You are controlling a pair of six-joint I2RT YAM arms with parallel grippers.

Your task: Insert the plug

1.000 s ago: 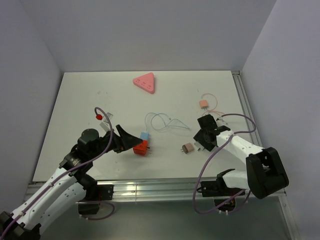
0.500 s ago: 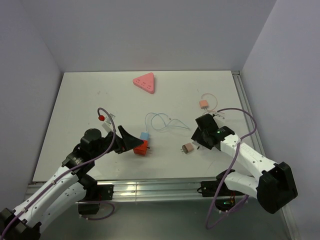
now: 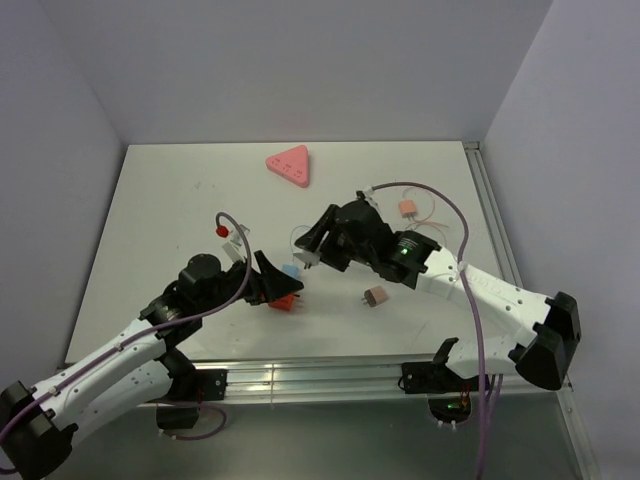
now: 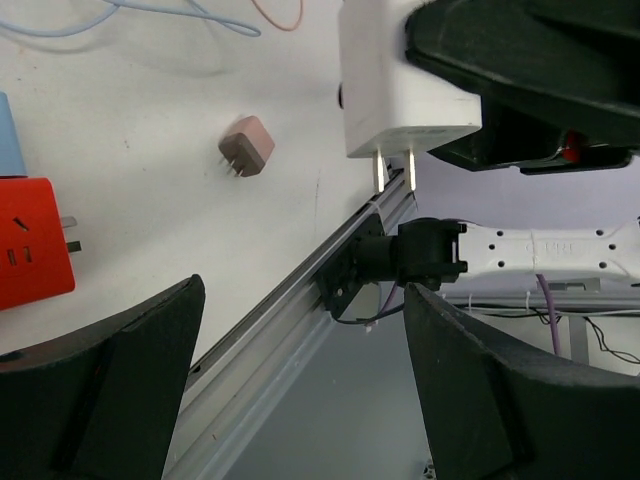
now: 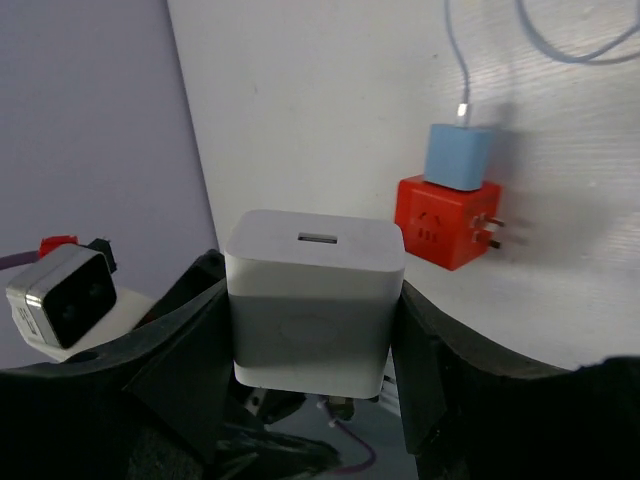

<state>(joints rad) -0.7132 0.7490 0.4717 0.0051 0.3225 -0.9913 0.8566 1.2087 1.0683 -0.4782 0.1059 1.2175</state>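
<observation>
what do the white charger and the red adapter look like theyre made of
The white charger: likely hard plastic, smooth satin finish, even colour, rounded moulded edges. Its prongs: seemingly bare metal, pale and shiny. The red adapter: probably hard plastic too, uniform red, crisp moulded slots.

The white plug (image 5: pixel 312 290) hangs aloft, perhaps beside the red socket (image 5: pixel 445 225).
</observation>
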